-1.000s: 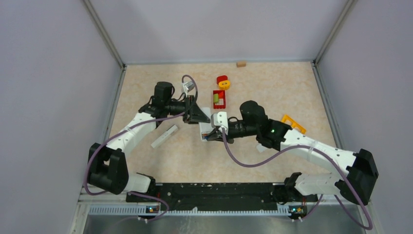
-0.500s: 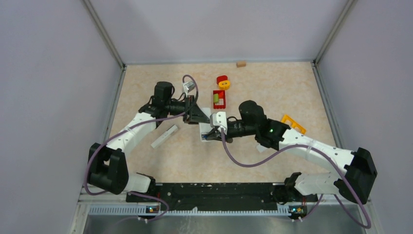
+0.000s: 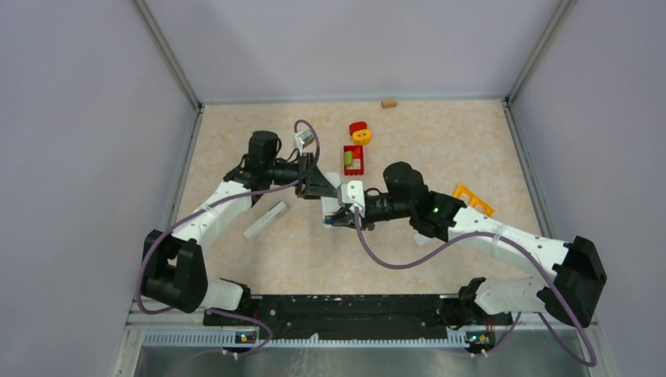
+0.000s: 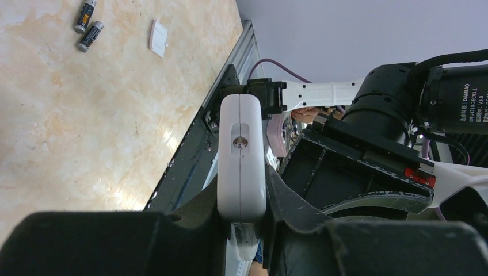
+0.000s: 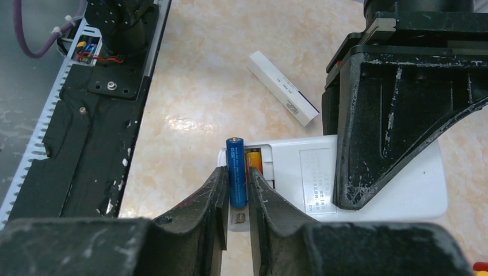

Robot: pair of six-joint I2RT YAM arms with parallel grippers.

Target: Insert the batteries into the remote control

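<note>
Right tool (image 5: 237, 198) opening at a slim blue battery (image 5: 236, 169), its tip at the open bay of the white remote control (image 5: 299, 167) (an orange cell (image 5: 254, 164) lies inside). Left tool (image 4: 241, 204) pinches the remote's edges above the marbled desk (image 5: 190, 86).

Light is bright and even, glare patches on the tabletop (image 5: 184, 123) (near jaws blurred).

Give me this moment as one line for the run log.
left fingers: shut on remote | right fingers: opening at blue battery, over open bay | orange battery: already in bay | blue battery: not seated
</note>
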